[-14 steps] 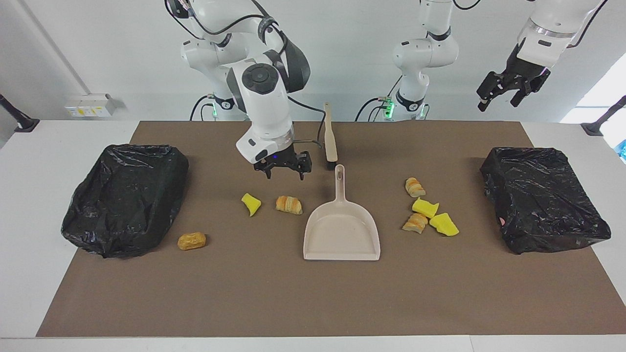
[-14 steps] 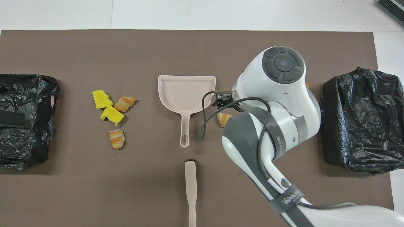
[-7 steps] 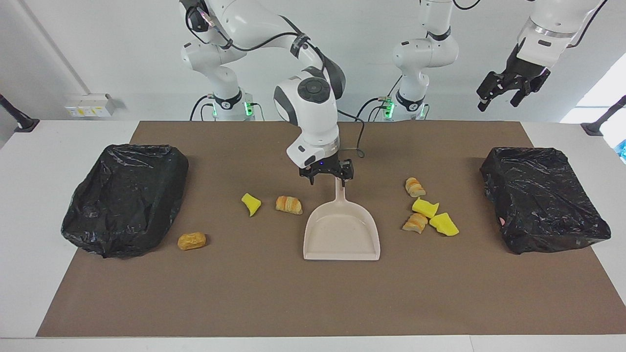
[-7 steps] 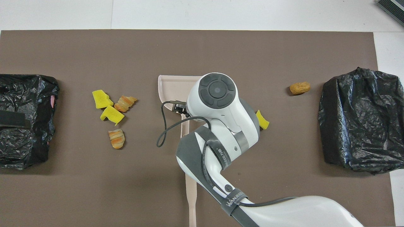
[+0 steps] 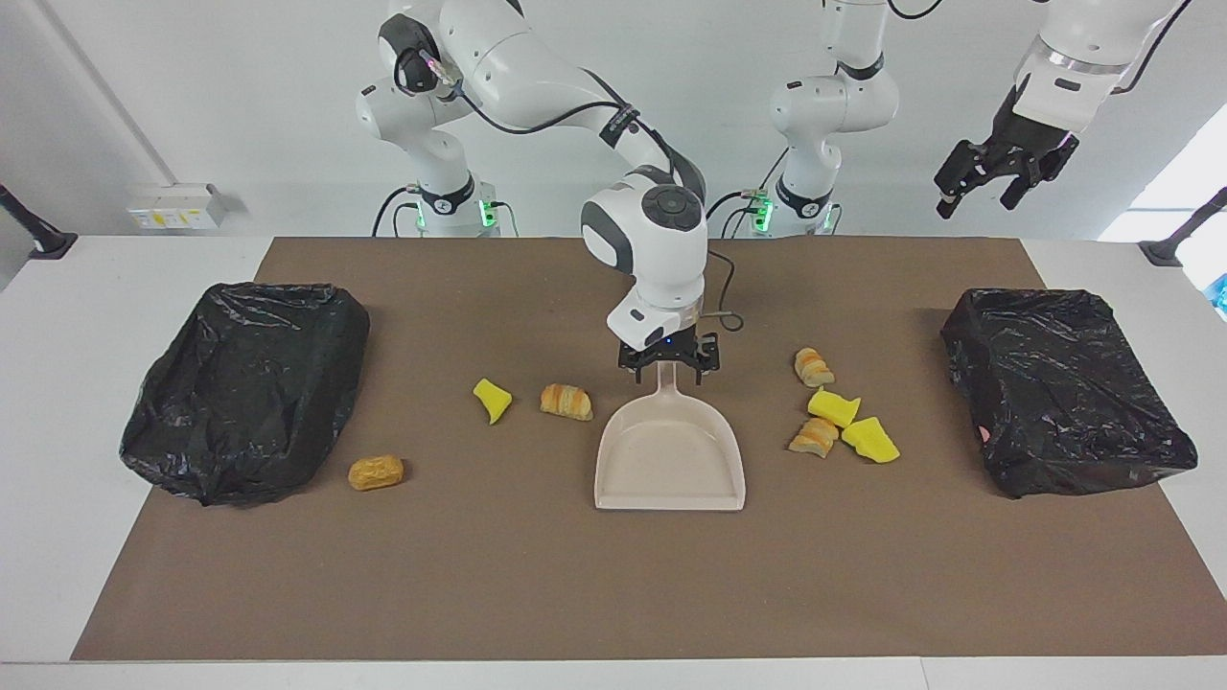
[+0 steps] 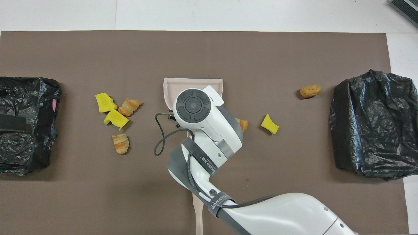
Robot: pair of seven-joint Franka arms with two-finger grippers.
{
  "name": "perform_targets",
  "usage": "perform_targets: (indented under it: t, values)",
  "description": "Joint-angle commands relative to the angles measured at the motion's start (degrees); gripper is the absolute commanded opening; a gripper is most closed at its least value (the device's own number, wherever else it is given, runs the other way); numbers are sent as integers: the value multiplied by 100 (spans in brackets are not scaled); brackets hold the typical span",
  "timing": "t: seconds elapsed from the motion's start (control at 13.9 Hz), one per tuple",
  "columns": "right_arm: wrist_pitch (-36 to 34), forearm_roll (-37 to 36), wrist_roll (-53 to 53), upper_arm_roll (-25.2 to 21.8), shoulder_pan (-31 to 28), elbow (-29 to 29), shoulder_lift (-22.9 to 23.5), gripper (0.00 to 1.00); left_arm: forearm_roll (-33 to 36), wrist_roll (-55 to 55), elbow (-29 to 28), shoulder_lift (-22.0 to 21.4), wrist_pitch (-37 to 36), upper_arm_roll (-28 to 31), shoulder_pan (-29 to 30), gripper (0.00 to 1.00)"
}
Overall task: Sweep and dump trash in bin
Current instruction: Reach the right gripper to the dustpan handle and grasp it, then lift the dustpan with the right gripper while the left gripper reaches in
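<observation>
The beige dustpan [image 5: 669, 465] lies mid-mat with its handle toward the robots. My right gripper [image 5: 668, 372] is low over that handle, its fingers open on either side of it. In the overhead view the right arm covers the handle and part of the pan [image 6: 183, 88]. Toward the right arm's end lie a golden-brown bun [image 5: 376, 471], a yellow sponge wedge [image 5: 493, 399] and a striped pastry piece [image 5: 566, 402]. Toward the left arm's end, two pastry pieces [image 5: 813, 367] [image 5: 814, 436] and two yellow sponges [image 5: 833, 407] [image 5: 870, 440] lie clustered. My left gripper [image 5: 1002, 177] waits open, high above the black bin at its end of the table.
Black bag-lined bins stand at both ends of the brown mat, one at the right arm's end [image 5: 247, 383] and one at the left arm's end [image 5: 1067, 388]. A beige brush handle [image 6: 197, 213] shows nearer to the robots than the dustpan, partly under the right arm.
My right gripper has moved from above the mat near the lone pastry piece toward the left arm's end and down over the dustpan handle. The left arm and the trash have not moved.
</observation>
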Motion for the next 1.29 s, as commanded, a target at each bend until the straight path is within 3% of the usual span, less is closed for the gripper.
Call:
perform_targets:
  t: [0.0,0.14,0.43,0.72,0.86,0.93,1.0,1.22]
  values:
    - [-2,-74,60,5,-5,-103,1,100,-30,9,102,41,-76,10,15,100]
    - [-116,-47,60,118,-5,-217,-61,90,-30,9,102,41,-76,10,6,100]
    - [-116,199,86,154,-5,-577,-263,90,-48,79,50,14,-182,-69,-47,100]
    - [-125,190,69,154,-14,-578,-263,79,-57,132,-152,-21,116,36,269,100]
    - [-143,190,60,154,-23,-569,-254,60,-57,141,-223,-73,56,-7,182,100]
    - [-151,190,60,163,-14,-560,-263,33,-57,150,-293,-126,47,-25,68,100]
    - [-204,173,43,171,-5,-552,-263,0,-57,167,-389,-196,73,-25,-20,100]
    - [-256,199,-19,242,-110,-534,-411,0,-57,158,-863,-223,248,-25,-414,100]
